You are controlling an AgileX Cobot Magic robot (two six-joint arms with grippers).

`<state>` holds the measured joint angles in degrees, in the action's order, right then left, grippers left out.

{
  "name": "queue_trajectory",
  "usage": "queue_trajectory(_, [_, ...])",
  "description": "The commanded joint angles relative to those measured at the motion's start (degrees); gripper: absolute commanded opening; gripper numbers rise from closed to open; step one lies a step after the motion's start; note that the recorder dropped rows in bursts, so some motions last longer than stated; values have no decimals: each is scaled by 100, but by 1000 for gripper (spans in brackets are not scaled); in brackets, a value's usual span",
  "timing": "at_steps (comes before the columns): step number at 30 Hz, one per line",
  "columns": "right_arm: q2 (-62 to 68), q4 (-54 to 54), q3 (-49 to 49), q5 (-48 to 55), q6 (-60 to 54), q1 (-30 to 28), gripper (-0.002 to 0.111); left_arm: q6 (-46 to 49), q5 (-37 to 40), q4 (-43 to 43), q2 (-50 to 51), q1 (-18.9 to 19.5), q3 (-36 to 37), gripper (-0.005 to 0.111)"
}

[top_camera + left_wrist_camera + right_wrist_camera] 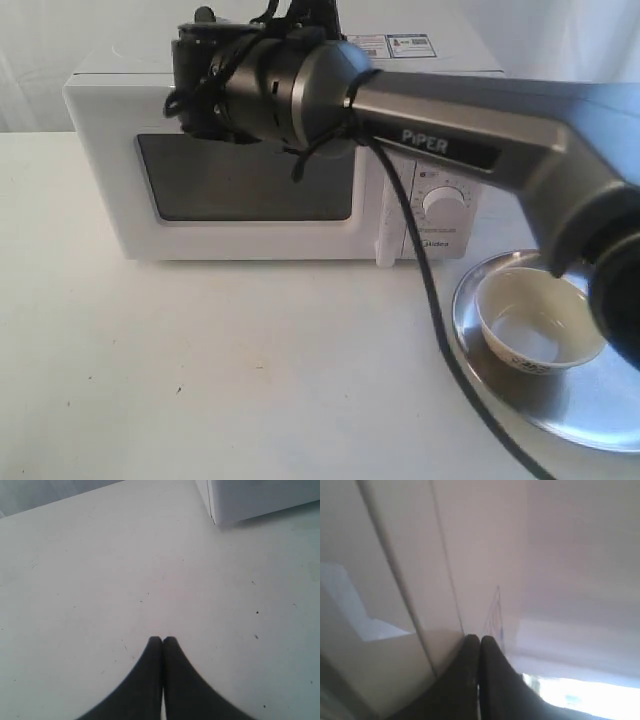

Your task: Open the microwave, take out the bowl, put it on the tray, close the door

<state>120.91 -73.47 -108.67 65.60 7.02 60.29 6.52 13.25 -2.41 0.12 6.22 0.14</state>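
Pushing the door (245, 190) flush to the microwave (120, 65) front wants the right gripper (479, 639), pinched shut and empty, pressing squarely

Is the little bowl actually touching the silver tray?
Touching. The exterior view shows the bowl resting base-down on the tray, inside its rim.

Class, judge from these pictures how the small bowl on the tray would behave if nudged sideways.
The bowl would probably slide rather than roll: it sits upright on the tray, which looks smooth and shiny. It looks glazed, so likely stiff, breakable and slippery.
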Motion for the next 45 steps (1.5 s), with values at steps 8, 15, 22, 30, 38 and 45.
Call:
queue_trajectory(8, [-1970,1959,1377,-734,65,-208,0,-25,7,43,-12,-3,-14,0])
queue_trajectory(15, [-3615,2443,3357,-980,249,-208,0,-25,7,43,-12,-3,-14,0])
queue_trajectory(22, [-5207,2419,5845,-2308,1581,-208,0,-25,7,43,-12,-3,-14,0])
queue_trajectory(30, [-6139,1727,8086,-3890,4167,-208,0,-25,7,43,-12,-3,-14,0])
queue_trajectory(38, [-6178,2033,8474,-4022,4215,-208,0,-25,7,43,-12,-3,-14,0])
queue_trajectory(45, [-6178,2008,8474,-4068,4215,-208,0,-25,7,43,-12,-3,-14,0])
